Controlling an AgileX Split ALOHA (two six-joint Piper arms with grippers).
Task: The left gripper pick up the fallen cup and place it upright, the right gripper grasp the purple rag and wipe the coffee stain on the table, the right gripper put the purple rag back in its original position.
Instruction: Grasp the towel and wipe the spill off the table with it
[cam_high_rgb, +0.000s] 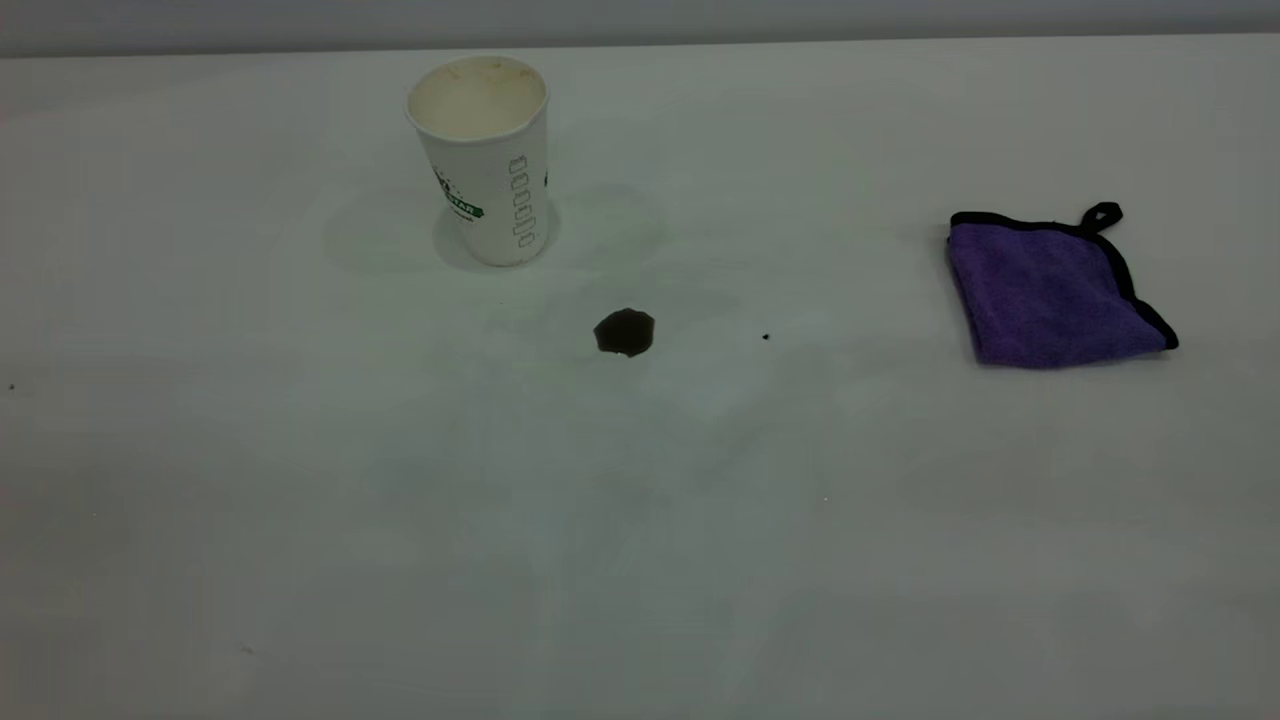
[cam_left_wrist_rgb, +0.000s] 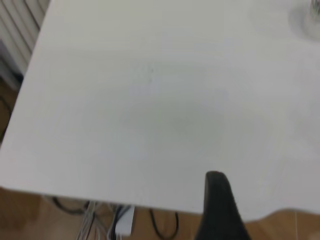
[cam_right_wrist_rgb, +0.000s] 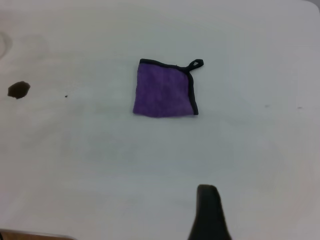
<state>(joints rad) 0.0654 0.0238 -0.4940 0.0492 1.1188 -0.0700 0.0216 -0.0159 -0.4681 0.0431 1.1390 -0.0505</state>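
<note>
The white paper cup (cam_high_rgb: 487, 160) with the green band stands upright on the table (cam_high_rgb: 640, 520), at the back left. The dark brown coffee stain (cam_high_rgb: 624, 332) lies in front of it, a little to the right, and also shows in the right wrist view (cam_right_wrist_rgb: 18, 89). The purple rag (cam_high_rgb: 1052, 290) lies flat at the right with its black loop at the far corner; it also shows in the right wrist view (cam_right_wrist_rgb: 164, 90), well ahead of my right gripper (cam_right_wrist_rgb: 207, 212). My left gripper (cam_left_wrist_rgb: 216, 205) hangs over the table's edge, away from the cup. Neither gripper shows in the exterior view.
A tiny black speck (cam_high_rgb: 766, 337) lies right of the stain. The left wrist view shows the table's edge (cam_left_wrist_rgb: 100, 199), with wooden floor and cables (cam_left_wrist_rgb: 120, 220) below it.
</note>
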